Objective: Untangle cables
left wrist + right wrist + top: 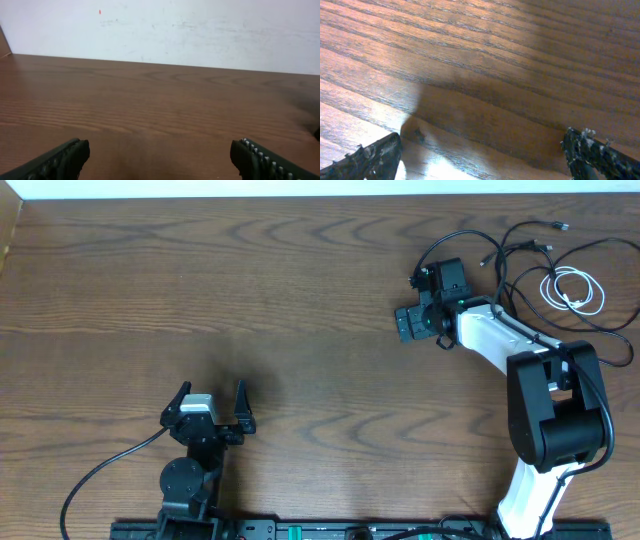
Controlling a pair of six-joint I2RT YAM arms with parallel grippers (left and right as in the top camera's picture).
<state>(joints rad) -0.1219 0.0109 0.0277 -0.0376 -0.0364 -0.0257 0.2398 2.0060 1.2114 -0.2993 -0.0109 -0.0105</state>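
Cables (540, 270) lie well apart from the left gripper (212, 392), which sits at the near left of the wooden table (300, 280) with its jaws spread wide; its wrist view shows wood grain between them and a white wall beyond. Further right, the right gripper (410, 302) points left, jaws equally wide over the tabletop, gripping nothing. Behind its wrist, at the far right edge, two black cords (500, 265) loop loosely — the coiled white cable (565, 295) lies among them — outside both jaws.

open tabletop (300, 290) ahead of left gripper (211, 392), same ahead of right gripper (410, 325), cables (520, 265) sprawled close behind that one
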